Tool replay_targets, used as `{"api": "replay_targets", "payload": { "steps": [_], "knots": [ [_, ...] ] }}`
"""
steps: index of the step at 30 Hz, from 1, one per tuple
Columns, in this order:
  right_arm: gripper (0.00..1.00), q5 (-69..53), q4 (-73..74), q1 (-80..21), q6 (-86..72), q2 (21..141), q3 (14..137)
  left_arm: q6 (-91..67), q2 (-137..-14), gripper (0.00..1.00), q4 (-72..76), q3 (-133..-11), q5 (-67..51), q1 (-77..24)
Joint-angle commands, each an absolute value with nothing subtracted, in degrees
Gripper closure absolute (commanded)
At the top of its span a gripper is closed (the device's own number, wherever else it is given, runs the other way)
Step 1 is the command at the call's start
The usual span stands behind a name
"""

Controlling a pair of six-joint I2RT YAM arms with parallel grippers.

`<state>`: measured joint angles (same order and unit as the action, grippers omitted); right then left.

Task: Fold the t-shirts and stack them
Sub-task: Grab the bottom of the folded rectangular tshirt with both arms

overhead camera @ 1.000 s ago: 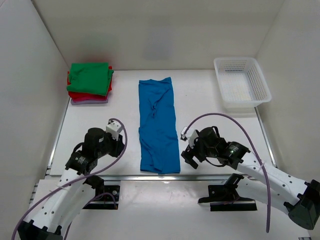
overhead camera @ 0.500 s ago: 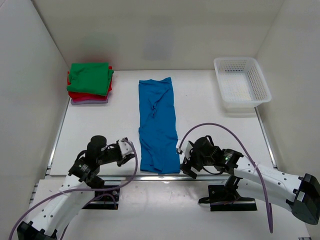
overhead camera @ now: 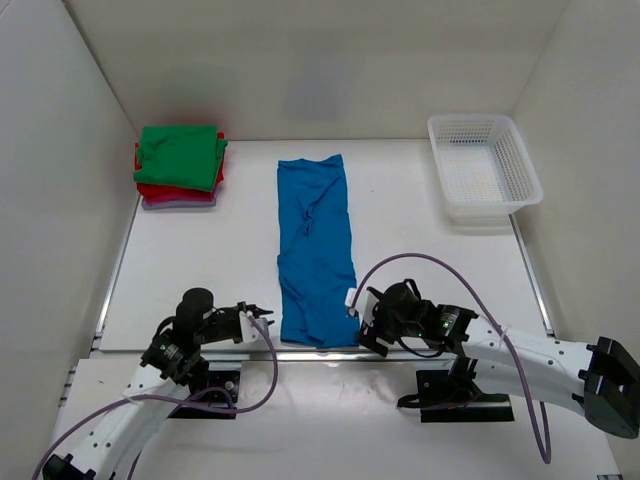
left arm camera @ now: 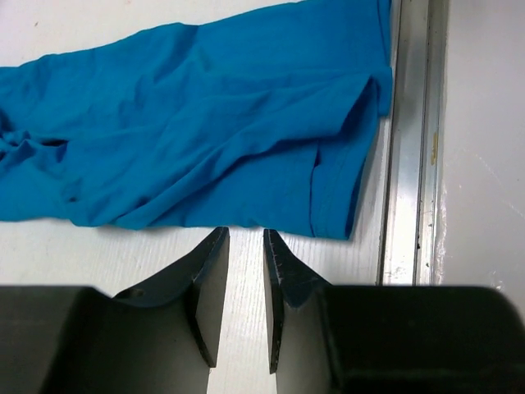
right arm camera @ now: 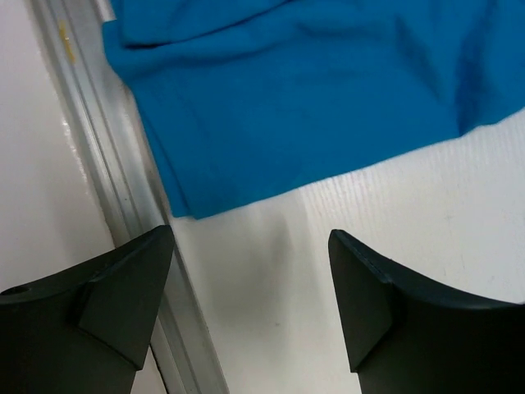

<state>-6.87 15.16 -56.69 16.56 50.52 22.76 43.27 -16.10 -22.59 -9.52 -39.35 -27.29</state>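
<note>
At the tabletop's [overhead camera: 200, 270] near edge, where the blue t-shirt's [overhead camera: 316, 250] end lies, slide your narrowly parted left gripper [left arm camera: 245, 233] and wide-open right gripper [right arm camera: 250, 232], both empty, under its two corners and pinch every layer.

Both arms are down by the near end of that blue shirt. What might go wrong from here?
1. The left jaws stand only narrowly apart, just short of the blue t-shirt; they may shove its layered edge or pinch one layer only.
2. That near end lies against the metal rail, so either arm's jaws might snag there.
3. The right jaws gape wide; unequal grips could lift the already wrinkled shirt crooked.
</note>
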Motion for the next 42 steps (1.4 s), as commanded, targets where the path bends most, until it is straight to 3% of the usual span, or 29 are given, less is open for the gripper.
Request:
{"api": "replay_targets", "payload": {
  "steps": [1,11,18,32,42],
  "knots": [
    [0.26,-3.0,9.4,-59.8,19.0,50.2,22.3,46.1,-20.3,0.65,-19.4,-10.4,-42.7,-27.6],
    [0.28,-8.2,5.5,-55.6,23.5,52.7,22.1,50.8,-33.8,0.60,-21.7,-16.3,-40.3,-33.1],
    [0.30,-9.0,4.8,-58.4,22.2,53.8,22.1,54.0,-40.0,0.52,-24.1,-19.2,-36.5,-41.3],
    [0.34,-12.6,2.5,-59.6,17.7,56.5,21.5,52.4,-46.1,0.56,-18.5,-19.9,-27.3,-43.6],
    [0.35,-12.8,1.1,-59.8,17.3,59.1,20.0,55.5,-49.9,0.50,-18.5,-21.2,-27.6,-46.1]
  ]
}}
